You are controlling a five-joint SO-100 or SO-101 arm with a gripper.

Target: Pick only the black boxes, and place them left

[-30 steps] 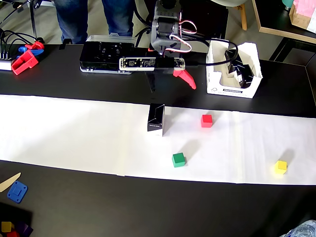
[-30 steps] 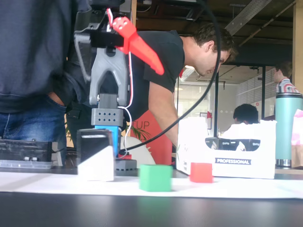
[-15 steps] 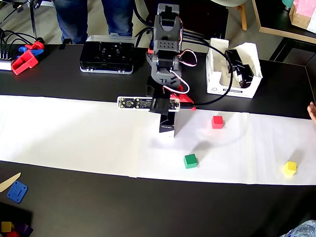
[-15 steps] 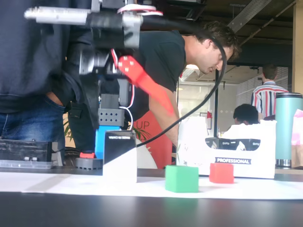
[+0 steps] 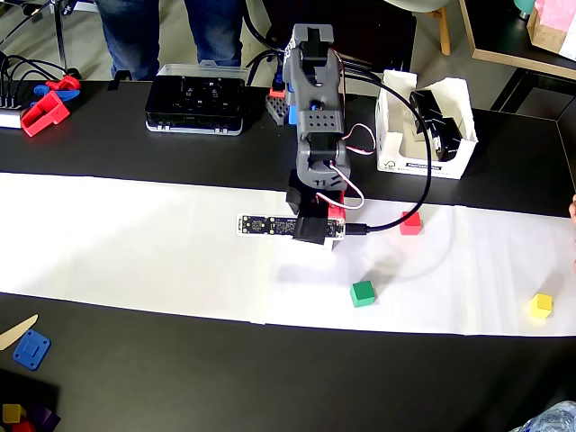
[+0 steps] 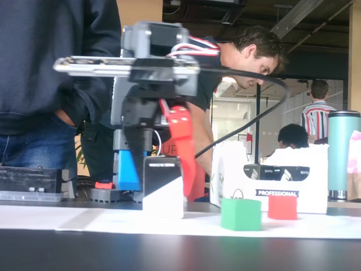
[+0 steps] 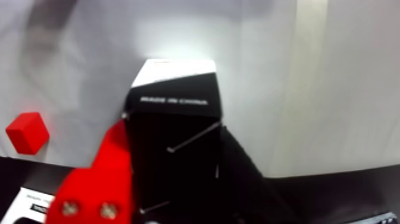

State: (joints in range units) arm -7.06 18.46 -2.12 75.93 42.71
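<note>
black box stands on the white paper, left of the green cube in the fixed view | claw grasps it | looks light, smooth, slippery; hold flat sides, mid-height

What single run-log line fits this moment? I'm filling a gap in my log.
phase: grasp | gripper: closed around black box | box: upright on white paper | red cube, green cube, yellow cube: untouched

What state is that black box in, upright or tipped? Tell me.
Upright: the black box stands tall on the white paper, between the claw fingers.
</note>
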